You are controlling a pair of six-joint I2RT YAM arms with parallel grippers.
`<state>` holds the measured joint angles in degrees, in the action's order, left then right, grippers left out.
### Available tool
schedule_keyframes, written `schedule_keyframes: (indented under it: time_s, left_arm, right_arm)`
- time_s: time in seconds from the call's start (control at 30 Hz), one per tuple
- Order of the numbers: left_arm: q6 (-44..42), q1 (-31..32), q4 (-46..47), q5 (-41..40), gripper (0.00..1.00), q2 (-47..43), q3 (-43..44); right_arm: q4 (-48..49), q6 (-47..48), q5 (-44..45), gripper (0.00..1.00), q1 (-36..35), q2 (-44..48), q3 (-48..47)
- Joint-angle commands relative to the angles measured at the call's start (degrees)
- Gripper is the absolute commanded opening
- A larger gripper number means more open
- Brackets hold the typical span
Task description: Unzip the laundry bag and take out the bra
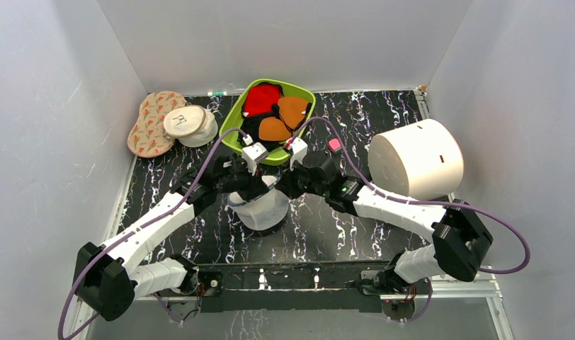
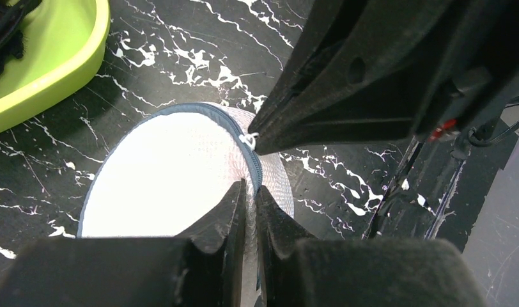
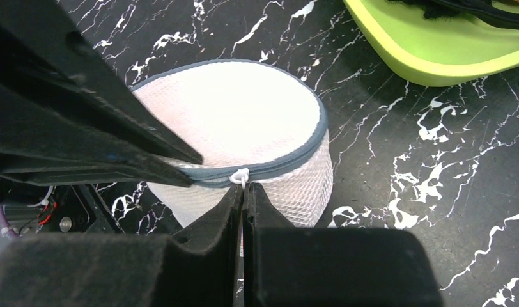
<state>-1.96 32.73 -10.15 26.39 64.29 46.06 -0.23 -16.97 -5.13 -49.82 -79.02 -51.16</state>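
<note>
- The laundry bag (image 3: 244, 109) stands zipped on the marbled table (image 3: 404, 160), just on the arms' side of the green tray (image 3: 436, 57) and apart from it. The bra is hidden, presumably inside.
- Its white zipper pull (image 3: 240, 176) sits on the grey zipper (image 3: 302, 153) at the rim.
- The right gripper (image 3: 243, 190) is pressed together on that pull, and the left gripper (image 2: 251, 188) pinches the rim just beside it.
- The left should anchor the rim while the right draws the pull along the zipper's curve, since the tiny pull may slip.
</note>
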Motion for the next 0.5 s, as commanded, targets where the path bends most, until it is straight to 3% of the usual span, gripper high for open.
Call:
schedule_keyframes:
  time_s: [0.0,0.23,0.47]
  left_arm:
    - [-0.28,0.22,1.49,5.39,0.00,-3.29,-0.65]
    - [-0.41,0.14,2.29,6.83,0.00,-4.25,-1.11]
    - [-0.16,0.23,2.02,5.28,0.00,-4.39,-0.93]
  right_arm:
    - [2.77,-1.01,0.10,0.00,3.79,-0.69,-2.93]
    - [2.11,-2.82,-7.50,0.00,12.04,-3.62,-2.17]
    - [-1.25,0.40,-11.83,0.00,13.44,-5.95,-3.80]
